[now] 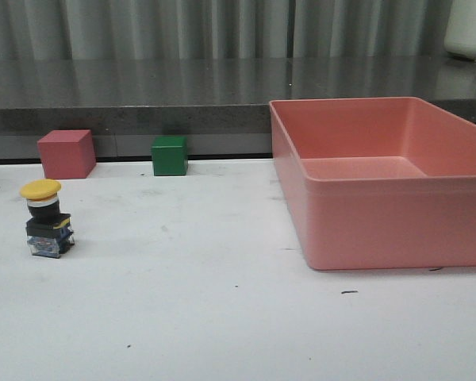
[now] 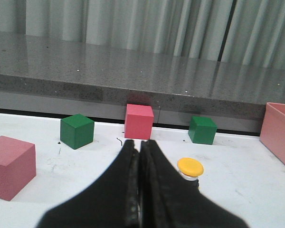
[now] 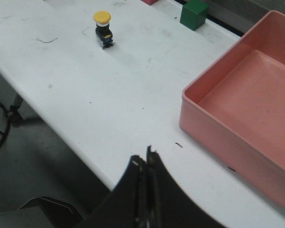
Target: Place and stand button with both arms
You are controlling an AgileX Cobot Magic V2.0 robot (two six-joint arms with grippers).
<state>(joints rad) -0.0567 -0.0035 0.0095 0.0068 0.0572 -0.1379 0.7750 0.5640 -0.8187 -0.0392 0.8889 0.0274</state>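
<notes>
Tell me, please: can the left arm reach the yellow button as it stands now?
Probably yes. The button stands upright just beside the shut left gripper, with bare table between them; most of the cubes sit farther back.

A: Button (image 1: 46, 216) colours? Cap yellow, collar black with a pale band under the cap, base block black over blue, clear-looking foot.

B: Agreed. Worktop (image 1: 222, 317) white, a few dark scuffs. Bin (image 1: 381, 230) salmon pink all over, inside and out.

A: Cubes: the front view shows one pink cube (image 1: 66, 153) and one green cube (image 1: 169, 155). Left wrist view adds a second green cube (image 2: 77, 131) and a nearer pink cube (image 2: 10, 166).

B: Left gripper (image 2: 139, 145) fingers (image 2: 129, 156) black. Right gripper (image 3: 143, 159) black too. Ledge (image 1: 127, 99) speckled dark grey; curtain (image 1: 222, 28) grey, vertical folds.
</notes>
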